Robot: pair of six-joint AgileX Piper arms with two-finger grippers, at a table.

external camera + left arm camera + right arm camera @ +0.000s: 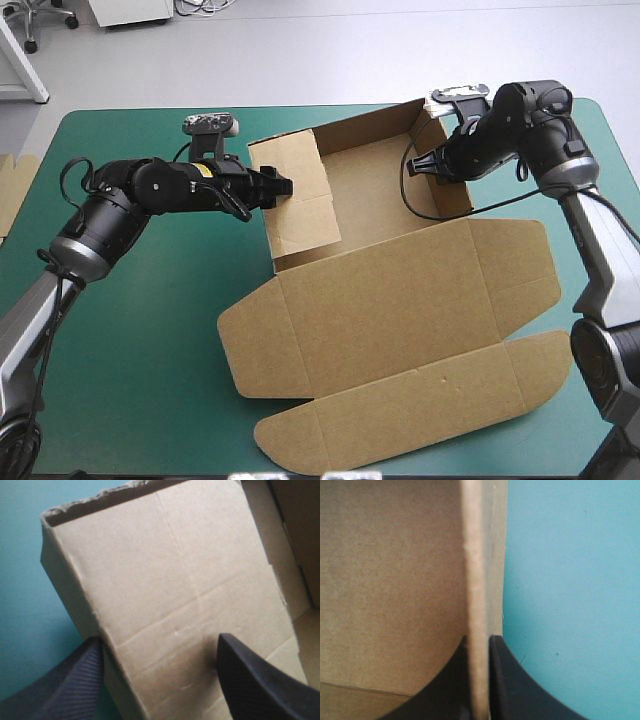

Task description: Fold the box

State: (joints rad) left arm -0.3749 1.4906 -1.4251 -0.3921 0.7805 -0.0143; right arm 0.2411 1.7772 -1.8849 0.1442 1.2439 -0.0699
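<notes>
While left jaws gape astride a creased box wall, right jaws pinch another's fibrous edge.

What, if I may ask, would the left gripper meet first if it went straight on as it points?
Most likely the raised left wall of the box: the left gripper, jaws open, straddles its edge, so that board lies directly ahead; whether they touch is unclear.
</notes>
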